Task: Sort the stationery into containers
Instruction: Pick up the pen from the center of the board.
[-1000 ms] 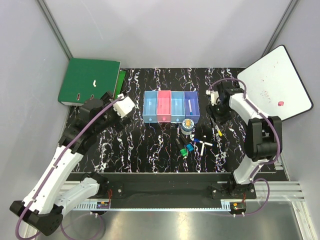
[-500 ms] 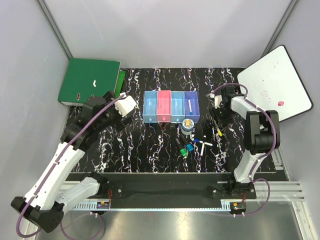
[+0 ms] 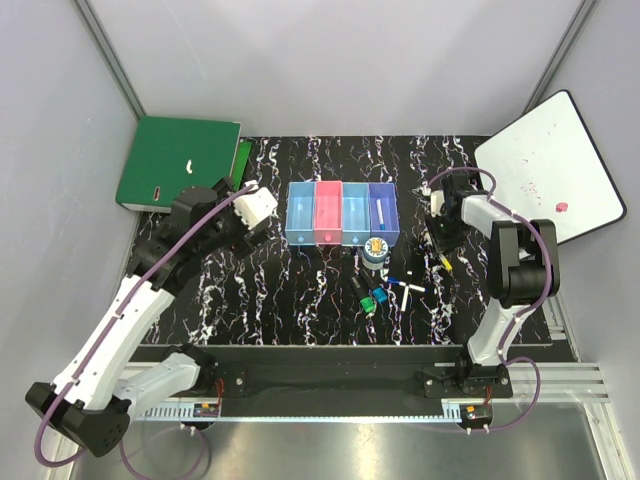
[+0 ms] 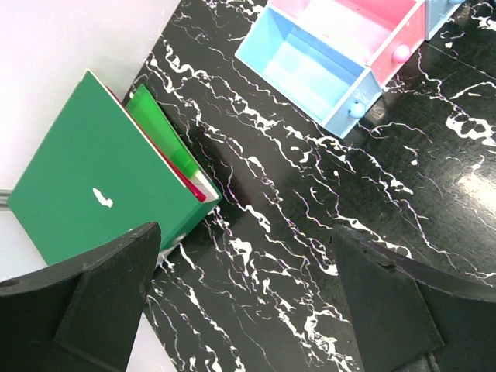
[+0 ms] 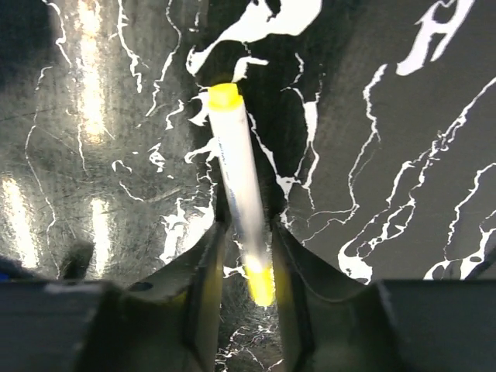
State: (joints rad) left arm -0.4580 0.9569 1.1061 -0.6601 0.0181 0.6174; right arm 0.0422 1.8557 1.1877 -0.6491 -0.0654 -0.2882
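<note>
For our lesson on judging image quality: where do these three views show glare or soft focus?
Right wrist view: white glare streaks on the glossy table; the pen blurs at its near end, and the right fingers are soft. Left wrist view: the dark left fingers are out of focus, the binder crisp. Top view: glare on the shiny floor at the bottom edge, but sharp.

Left gripper (image 4: pixel 246 236) jaws wide, right gripper (image 5: pixel 246 231) clamped
</note>
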